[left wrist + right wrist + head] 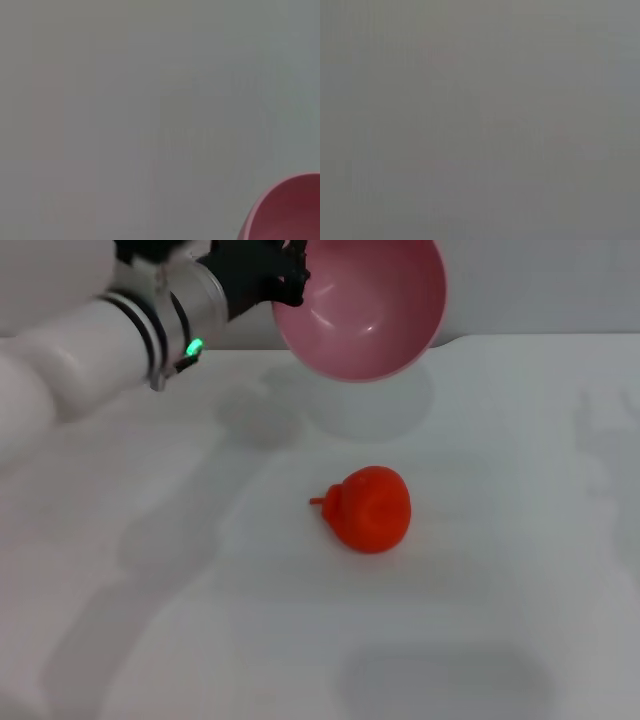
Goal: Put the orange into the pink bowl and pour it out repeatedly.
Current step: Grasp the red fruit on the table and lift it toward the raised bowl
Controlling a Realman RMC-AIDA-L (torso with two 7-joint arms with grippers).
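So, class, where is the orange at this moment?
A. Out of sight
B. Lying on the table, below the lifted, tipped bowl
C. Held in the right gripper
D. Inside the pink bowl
B: the orange lies on the white table, while the left gripper holds the pink bowl tipped and empty above it.

Pink bowl (pixel 362 302) was cut off by the head view's top edge; its upper rim was out of frame. Left gripper (pixel 285 275) was partly cropped there too, fingers dark and hard to separate. Left wrist view caught only a bowl sliver (pixel 287 210) in one corner. Right wrist view was a featureless grey blur.
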